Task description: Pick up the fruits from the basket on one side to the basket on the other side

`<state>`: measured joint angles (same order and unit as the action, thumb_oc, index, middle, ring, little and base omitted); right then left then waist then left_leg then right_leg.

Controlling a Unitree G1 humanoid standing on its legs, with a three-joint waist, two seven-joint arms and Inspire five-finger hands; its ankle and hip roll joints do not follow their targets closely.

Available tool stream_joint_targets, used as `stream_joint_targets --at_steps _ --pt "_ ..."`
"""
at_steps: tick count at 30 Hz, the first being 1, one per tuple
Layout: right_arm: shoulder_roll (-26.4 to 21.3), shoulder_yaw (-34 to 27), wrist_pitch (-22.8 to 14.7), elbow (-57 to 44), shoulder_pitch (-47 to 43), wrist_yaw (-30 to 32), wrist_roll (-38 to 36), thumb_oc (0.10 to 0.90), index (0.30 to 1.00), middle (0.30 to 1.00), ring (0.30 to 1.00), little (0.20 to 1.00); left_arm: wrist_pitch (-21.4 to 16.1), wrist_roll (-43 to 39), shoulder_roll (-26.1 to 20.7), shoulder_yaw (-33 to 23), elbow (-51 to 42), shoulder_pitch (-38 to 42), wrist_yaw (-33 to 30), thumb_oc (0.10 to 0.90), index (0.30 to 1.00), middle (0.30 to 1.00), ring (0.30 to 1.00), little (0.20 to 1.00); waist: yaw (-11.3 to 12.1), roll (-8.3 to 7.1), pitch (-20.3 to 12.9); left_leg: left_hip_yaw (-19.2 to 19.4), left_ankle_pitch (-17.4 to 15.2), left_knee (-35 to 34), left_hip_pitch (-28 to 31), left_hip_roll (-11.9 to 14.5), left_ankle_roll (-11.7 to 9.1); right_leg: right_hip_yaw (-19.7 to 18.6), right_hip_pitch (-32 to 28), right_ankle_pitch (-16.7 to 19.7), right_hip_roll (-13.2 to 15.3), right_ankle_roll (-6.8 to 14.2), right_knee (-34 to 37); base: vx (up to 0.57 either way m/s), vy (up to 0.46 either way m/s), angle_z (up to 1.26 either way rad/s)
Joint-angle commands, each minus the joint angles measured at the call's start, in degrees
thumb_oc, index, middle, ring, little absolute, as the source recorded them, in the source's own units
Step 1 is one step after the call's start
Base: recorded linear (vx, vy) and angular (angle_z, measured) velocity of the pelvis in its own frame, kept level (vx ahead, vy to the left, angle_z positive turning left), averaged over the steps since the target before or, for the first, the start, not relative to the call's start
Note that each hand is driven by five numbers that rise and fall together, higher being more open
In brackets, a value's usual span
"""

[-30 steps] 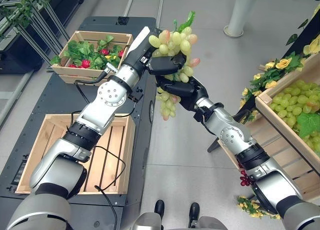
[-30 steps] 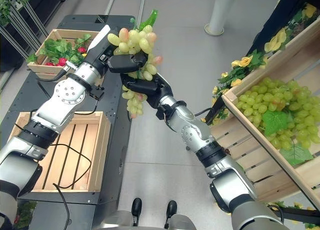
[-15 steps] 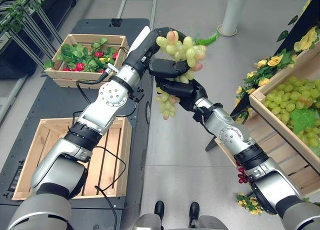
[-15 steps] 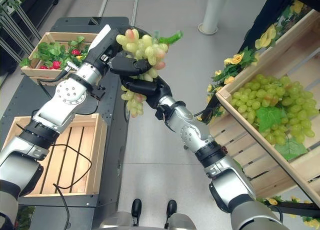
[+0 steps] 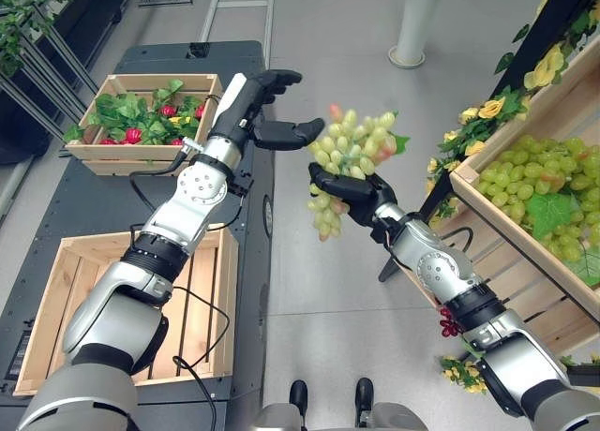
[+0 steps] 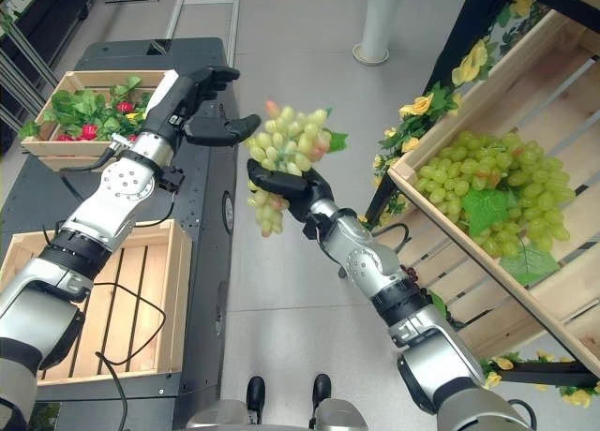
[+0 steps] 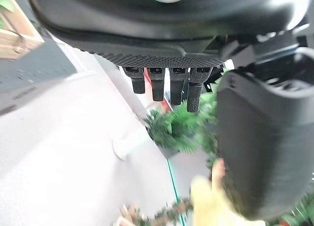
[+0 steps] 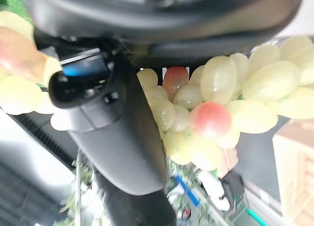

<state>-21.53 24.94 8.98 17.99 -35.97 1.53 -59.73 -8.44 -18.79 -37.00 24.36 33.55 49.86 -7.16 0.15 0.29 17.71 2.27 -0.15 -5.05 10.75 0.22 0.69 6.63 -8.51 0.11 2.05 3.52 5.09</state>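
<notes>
A bunch of green grapes (image 5: 354, 142) with a few pink ones hangs in mid-air over the floor, and my right hand (image 5: 352, 189) is shut on it from below. In the right wrist view the grapes (image 8: 211, 113) lie pressed against the thumb (image 8: 117, 137). My left hand (image 5: 248, 94) is open just left of the bunch, fingers straight (image 7: 157, 86), touching nothing. An empty wooden crate (image 5: 52, 309) sits lower left on the dark platform. A slanted wooden crate (image 5: 511, 227) partly filled with green grapes stands at the right.
A second crate (image 5: 122, 155) of green leaves and red fruit sits at the far end of the dark platform (image 5: 103, 197). Yellow flowers (image 5: 487, 117) edge the grape stand. A white planter (image 5: 412, 23) stands at the back on the grey floor.
My left hand has let go of the bunch and drawn back to the left. The right hand now holds the grapes alone, a little lower and to the right. The camera has shifted.
</notes>
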Motion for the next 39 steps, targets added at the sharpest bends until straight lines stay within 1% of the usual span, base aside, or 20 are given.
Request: stream_joint_targets --at_steps 1,3,4,5,6,7,8,9,10,13,15,18,21,24,25,28,31,33,35,39 --pt "1.3 -4.9 -7.3 2.2 2.5 -6.0 2.4 0.4 0.3 0.3 0.3 0.3 -8.0 -1.5 0.9 -4.3 7.2 -2.6 -5.8 0.8 0.9 0.9 0.9 0.9 -0.9 -0.19 -16.2 0.2 -1.6 0.0 -3.3 -2.8 -0.1 -0.1 1.1 -0.1 -1.1 -1.8 -0.1 0.0 0.025 -0.07" --pt "-0.6 -6.1 -7.5 2.9 4.6 -7.4 5.3 0.4 0.3 0.3 0.3 0.3 -9.7 -3.0 1.1 -6.9 7.1 -5.0 -8.6 0.8 0.9 0.9 0.9 0.9 -1.5 -0.45 -16.0 0.6 -1.8 0.0 -3.2 -2.7 0.0 -0.7 1.2 0.0 -1.2 -1.9 -0.1 0.0 0.027 -0.05" --pt "-0.6 -6.0 -7.5 2.9 4.6 -7.4 5.3 0.4 0.3 0.3 0.3 0.3 -9.7 -3.0 1.2 -6.9 7.0 -5.1 -8.6 0.8 0.9 0.9 0.9 0.9 -1.5 -0.43 -16.0 0.6 -1.8 0.0 -3.2 -2.7 0.0 -0.7 1.2 0.0 -1.3 -1.9 -0.1 0.0 0.025 -0.11" --pt "-1.2 -6.4 -7.7 2.7 5.4 -7.9 7.1 0.4 0.3 0.3 0.3 0.3 -10.5 -2.6 1.5 -7.8 7.0 -6.1 -9.7 0.8 0.9 0.9 0.9 0.9 -1.8 -0.55 -15.9 0.8 -1.8 0.0 -3.1 -2.7 0.0 -1.1 1.2 0.1 -1.3 -1.9 -0.1 0.0 0.023 -0.13" --pt "-1.8 -6.6 -8.1 2.6 5.9 -8.3 8.4 0.4 0.3 0.3 0.3 0.3 -11.0 -2.7 1.7 -8.2 6.9 -7.0 -9.8 0.8 0.9 0.9 0.9 0.9 -2.0 -0.63 -15.8 1.0 -1.8 0.0 -3.1 -2.7 0.0 -1.2 1.3 0.1 -1.3 -1.8 -0.1 0.0 0.039 -0.17" --pt "-2.8 -7.2 -9.4 1.5 6.7 -8.6 11.1 0.4 0.3 0.3 0.3 0.3 -11.3 -3.2 2.1 -9.1 6.2 -8.5 -9.3 0.8 0.9 0.9 0.9 0.9 -2.2 -0.82 -15.6 1.2 -1.9 0.0 -3.1 -2.6 0.0 -1.6 1.3 0.2 -1.4 -1.8 -0.1 0.0 0.028 -0.12" --pt "-3.0 -7.3 -9.8 1.2 6.8 -8.6 11.9 0.4 0.3 0.3 0.3 0.3 -11.4 -3.1 2.2 -9.3 6.0 -8.7 -9.1 0.8 0.9 0.9 0.9 0.9 -2.3 -0.85 -15.6 1.2 -1.9 0.0 -3.1 -2.6 0.0 -1.7 1.4 0.2 -1.4 -1.8 -0.1 0.0 0.034 -0.1" --pt "-3.9 -8.2 -11.0 -1.0 7.6 -9.0 14.4 0.4 0.3 0.3 0.3 0.3 -12.6 -2.5 2.9 -9.8 5.2 -10.3 -8.4 0.8 0.9 0.9 0.9 0.9 -2.6 -1.04 -15.4 1.5 -2.1 0.0 -3.1 -2.6 0.1 -2.1 1.5 0.3 -1.5 -1.7 -0.1 0.0 0.022 -0.03" --pt "-4.1 -8.5 -11.2 -2.0 8.0 -9.1 15.2 0.4 0.3 0.3 0.3 0.3 -13.0 -2.2 3.2 -10.0 4.7 -11.1 -8.4 0.8 0.9 0.9 0.9 0.9 -2.7 -1.11 -15.3 1.6 -2.1 0.0 -3.1 -2.6 0.2 -2.3 1.6 0.4 -1.5 -1.7 -0.1 0.0 0.027 -0.06" --pt "-4.8 -10.6 -12.3 -7.7 9.7 -11.0 18.1 0.4 0.3 0.3 0.3 0.3 -13.3 -2.3 5.3 -11.7 1.6 -15.9 -7.5 0.8 0.9 0.9 0.9 0.9 -3.0 -1.47 -14.9 2.1 -2.3 0.0 -3.0 -2.6 0.5 -3.1 1.8 0.5 -1.7 -1.7 -0.1 0.0 0.029 -0.17" --pt "-5.6 -11.9 -12.2 -12.2 10.8 -12.8 19.7 0.4 0.3 0.3 0.3 0.3 -13.5 -1.9 7.7 -12.6 0.6 -19.3 -6.8 0.8 0.9 0.9 0.9 0.9 -3.4 -1.77 -14.6 2.6 -2.6 0.0 -2.8 -2.6 0.7 -3.8 1.9 0.6 -1.8 -1.6 -0.1 0.01 0.044 -0.22" --pt "-7.0 -14.2 -10.7 -18.3 13.1 -15.6 19.5 0.4 0.3 0.3 0.3 0.3 -13.8 -1.9 11.0 -13.9 -0.5 -23.7 -6.4 0.8 0.9 0.9 0.9 0.9 -4.1 -2.13 -14.4 3.4 -2.9 0.0 -2.4 -2.5 0.9 -4.7 1.9 0.8 -1.9 -1.4 -0.1 0.03 0.053 -0.14" --pt "-8.2 -16.8 -9.8 -22.8 15.1 -18.2 18.3 0.4 0.3 0.3 0.3 0.3 -13.2 -0.7 13.9 -14.1 -1.7 -27.9 -5.7 0.8 0.9 0.9 0.9 0.9 -4.7 -2.5 -14.1 4.4 -3.2 0.0 -2.2 -2.4 1.1 -5.6 2.2 1.2 -2.0 -1.1 -0.1 0.03 0.061 -0.21" --pt "-10.0 -19.0 -10.0 -25.7 16.2 -18.7 17.2 0.4 0.3 0.3 0.3 0.3 -12.3 -1.0 15.0 -13.3 -1.7 -29.9 -4.3 0.8 0.9 0.9 0.9 0.9 -5.2 -2.84 -13.7 5.3 -3.4 0.0 -2.2 -2.3 1.1 -6.3 2.5 1.6 -2.1 -0.9 -0.1 0.01 0.053 -0.19" --pt "-11.0 -20.7 -9.4 -27.2 16.4 -19.0 15.7 0.4 0.3 0.3 0.3 0.3 -12.9 -1.5 15.7 -13.3 -0.9 -31.2 -3.7 0.8 0.9 0.9 0.9 0.9 -5.6 -3.02 -13.6 5.8 -3.6 0.0 -2.1 -2.2 1.2 -6.6 2.6 1.7 -2.1 -0.8 -0.1 0.02 0.06 -0.06" --pt "-12.5 -24.4 -10.2 -29.9 17.3 -17.7 14.3 0.4 0.3 0.3 0.3 0.3 -13.2 -2.9 17.1 -13.4 0.4 -33.8 -2.0 0.8 0.9 0.9 0.9 0.9 -6.2 -3.32 -13.4 6.7 -3.8 0.0 -2.1 -2.0 1.2 -7.6 2.9 2.1 -2.3 -0.6 -0.1 0.03 0.067 -0.18" --pt "-13.8 -27.9 -11.6 -31.4 19.0 -15.9 15.9 0.4 0.3 0.3 0.3 0.3 -13.6 -2.7 17.8 -13.3 0.7 -35.9 -1.5 0.8 0.9 0.9 0.9 0.9 -6.9 -3.53 -13.1 7.3 -3.9 0.0 -2.2 -1.9 1.3 -8.3 3.3 2.5 -2.4 -0.5 -0.1 0.01 0.066 -0.2" --pt "-14.3 -29.0 -12.2 -31.5 19.7 -15.5 16.5 0.4 0.3 0.3 0.3 0.3 -13.6 -2.6 17.8 -13.2 0.7 -36.5 -1.6 0.8 0.9 0.9 0.9 0.9 -7.0 -3.6 -13.1 7.4 -4.0 0.0 -2.3 -1.8 1.3 -8.5 3.4 2.6 -2.5 -0.4 -0.1 0.0 0.039 -0.19" --pt "-16.5 -32.6 -14.1 -30.7 21.4 -14.0 19.0 0.4 0.3 0.3 0.3 0.3 -13.7 -3.1 17.6 -13.5 0.9 -38.0 -1.5 0.8 0.9 0.9 0.9 0.9 -7.5 -3.94 -12.7 7.6 -4.1 0.0 -2.3 -1.8 1.3 -9.0 3.6 2.8 -2.7 -0.4 -0.1 0.0 0.044 -0.07" --pt "-20.4 -36.4 -16.7 -27.3 22.5 -10.4 20.7 0.4 0.3 0.3 0.3 0.3 -13.2 -4.1 16.8 -13.7 0.5 -39.1 -1.3 0.8 0.9 0.9 0.9 0.9 -7.9 -4.38 -12.6 8.0 -4.2 0.0 -2.5 -1.6 1.2 -9.4 3.9 3.0 -2.9 -0.2 -0.1 -0.01 0.007 -0.04"
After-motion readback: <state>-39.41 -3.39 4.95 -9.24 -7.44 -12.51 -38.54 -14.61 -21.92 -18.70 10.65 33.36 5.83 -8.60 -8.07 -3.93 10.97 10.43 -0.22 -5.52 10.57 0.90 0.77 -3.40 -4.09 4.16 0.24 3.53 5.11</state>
